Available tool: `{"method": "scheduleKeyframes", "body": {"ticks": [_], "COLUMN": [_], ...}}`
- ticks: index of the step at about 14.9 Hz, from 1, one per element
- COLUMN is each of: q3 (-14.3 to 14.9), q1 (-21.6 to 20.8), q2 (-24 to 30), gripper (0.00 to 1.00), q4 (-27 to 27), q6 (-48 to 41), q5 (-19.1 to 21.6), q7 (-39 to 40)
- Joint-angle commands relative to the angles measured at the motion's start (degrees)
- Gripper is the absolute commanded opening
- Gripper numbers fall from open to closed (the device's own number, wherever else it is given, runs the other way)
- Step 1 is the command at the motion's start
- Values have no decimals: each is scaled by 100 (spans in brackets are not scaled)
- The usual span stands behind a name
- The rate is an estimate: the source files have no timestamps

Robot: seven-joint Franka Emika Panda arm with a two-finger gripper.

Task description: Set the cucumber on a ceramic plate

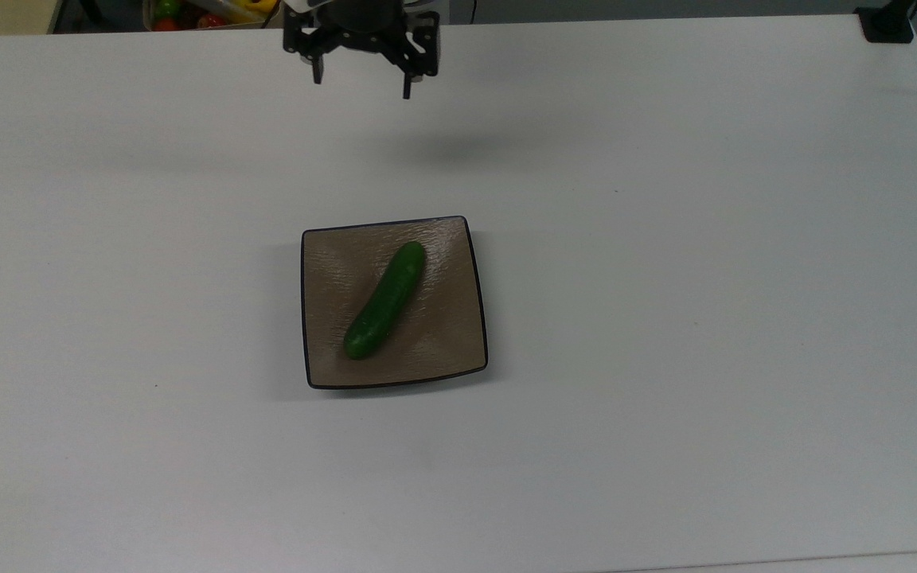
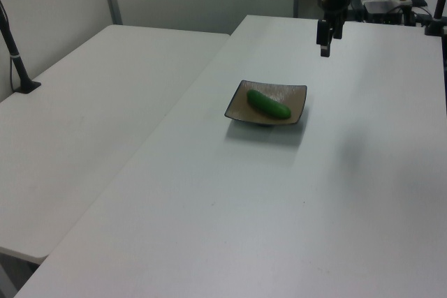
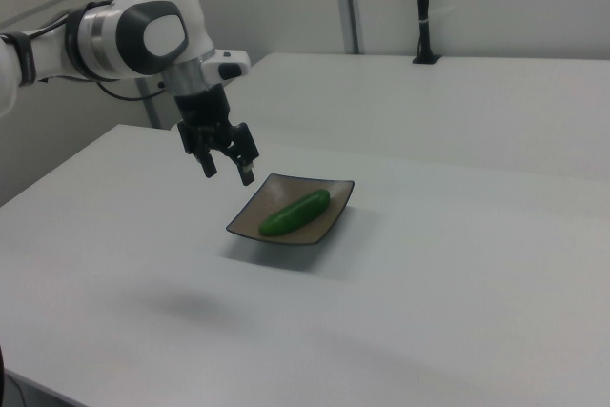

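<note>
My gripper (image 1: 360, 86) hangs in the air at the top edge of the top view, a little left of the middle of the frame. Its two fingers (image 1: 408, 86) are spread wide and there is nothing between them. Under it, on the white table (image 1: 705, 318), I see a soft grey shadow. In the right view my gripper (image 3: 227, 168) is in the upper left part of the frame, above the table and left of the plate, with the fingers pointing down. In the left view my gripper (image 2: 325, 41) is near the top of the frame, right of the middle, higher in the picture than the plate.

The cucumber (image 1: 385, 300) lies on the ceramic plate (image 1: 331, 255), near the middle of the top view. It lies diagonally, one end toward the upper right of the plate and the other end toward the lower left, and all of it is inside the dark rim. In the left view the cucumber (image 2: 269, 104) rests flat on the ceramic plate (image 2: 237, 102), a little above the middle of the frame. In the right view the cucumber (image 3: 294, 213) is on the ceramic plate (image 3: 335, 202) at the middle of the frame. My gripper is well apart from the cucumber and does not touch the plate.

At the top left corner of the top view some coloured objects (image 1: 188, 11) sit behind the table edge; I cannot tell what they are.
</note>
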State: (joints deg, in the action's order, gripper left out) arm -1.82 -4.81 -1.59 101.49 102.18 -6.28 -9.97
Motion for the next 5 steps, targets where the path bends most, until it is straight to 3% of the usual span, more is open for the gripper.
{"method": "scheduleKeyframes", "body": {"ticks": [1,5], "q3": [111,111], "q1": [-116,-99], "q2": [177,168], "gripper": [100,100], "q4": [178,152], "q6": [21,30], "q5": [-22,-5], "q7": [92,92]}}
